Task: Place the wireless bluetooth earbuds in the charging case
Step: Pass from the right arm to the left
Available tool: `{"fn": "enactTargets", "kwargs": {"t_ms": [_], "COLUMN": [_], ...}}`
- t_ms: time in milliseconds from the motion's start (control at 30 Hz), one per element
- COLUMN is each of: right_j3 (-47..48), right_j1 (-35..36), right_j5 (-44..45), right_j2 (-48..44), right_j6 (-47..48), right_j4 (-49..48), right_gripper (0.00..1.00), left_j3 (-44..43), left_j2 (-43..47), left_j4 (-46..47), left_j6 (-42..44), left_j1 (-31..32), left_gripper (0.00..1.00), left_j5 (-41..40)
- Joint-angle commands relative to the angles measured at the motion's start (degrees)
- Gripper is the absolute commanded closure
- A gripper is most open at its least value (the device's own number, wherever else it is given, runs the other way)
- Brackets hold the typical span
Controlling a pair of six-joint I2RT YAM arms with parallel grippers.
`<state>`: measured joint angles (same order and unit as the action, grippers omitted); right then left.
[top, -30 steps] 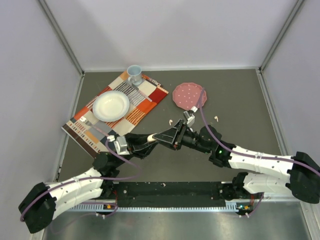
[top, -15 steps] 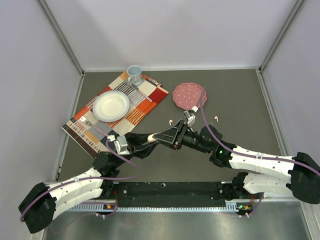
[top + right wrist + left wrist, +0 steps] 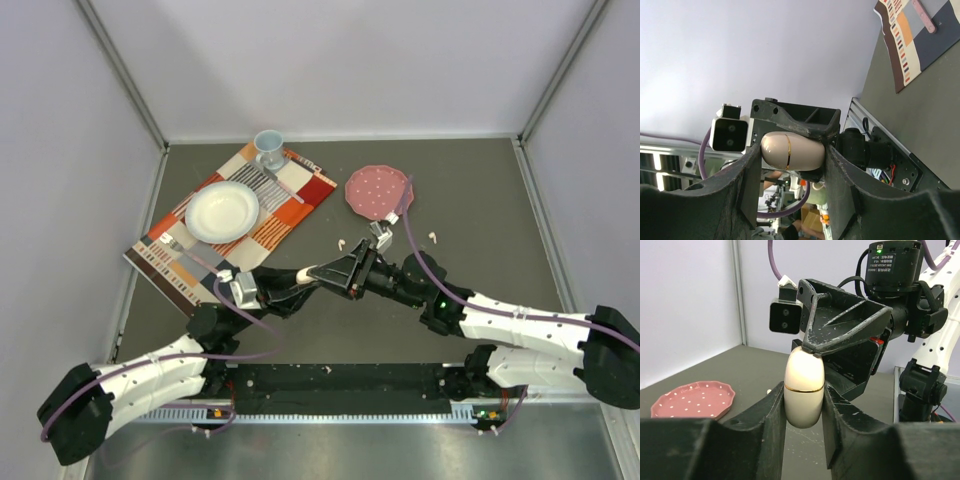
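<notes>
We see both claws clamped on one cream, egg-shaped charging case [image 3: 304, 273], held above the table [image 3: 480, 200] btwn the arms. L gripper [image 3: 804, 407] pinches its lower half, R gripper [image 3: 792, 154] the other end. One earbud [image 3: 342, 241] lies loose near the pink plate [image 3: 378, 190], and a second earbud [image 3: 433, 237] sits further right, both well apart from the case.

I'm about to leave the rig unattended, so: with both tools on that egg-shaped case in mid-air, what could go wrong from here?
1. The smooth, rounded charging case is pinched by the left tool and the right tool at once; uneven pulling could make it squirt out and drop.
2. Its gold seam looks closed, and an earbud and a second earbud lie loose on the table nearby; a falling case might scatter them.
</notes>
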<state>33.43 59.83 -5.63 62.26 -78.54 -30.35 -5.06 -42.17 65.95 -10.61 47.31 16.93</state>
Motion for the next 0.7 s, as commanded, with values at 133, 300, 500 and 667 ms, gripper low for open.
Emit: {"fn": "enactTargets", "kwargs": {"t_ms": [133,300,500,667], "right_j3": [0.94,1.29,3.30,9.72], "right_j1": [-0.42,-0.42,-1.29,-2.18], "right_j5": [-0.96,-0.70,-2.97,1.22], "right_j2": [0.32,0.49,-0.47,-6.69], "right_j6": [0.14,0.06,6.45,22.18], "right_j4": [-2.17,-1.30,2.83,20.46], "right_gripper": [0.78,0.76,0.19,0.01], "left_j3": [-0.65,-0.39,0.92,4.35], "left_j2": [0.07,0.51,2.53,6.39], "left_j4": [2.95,3.04,3.39,2.44], "left_j6": [-0.02,0.33,-0.90,-3.62], "left_j1": [-0.03,-0.11,-0.11,-0.02], "left_gripper": [0.93,1.00,1.00,1.00], "left_j5": [-0.14,0.30,-2.16,-9.10]}}
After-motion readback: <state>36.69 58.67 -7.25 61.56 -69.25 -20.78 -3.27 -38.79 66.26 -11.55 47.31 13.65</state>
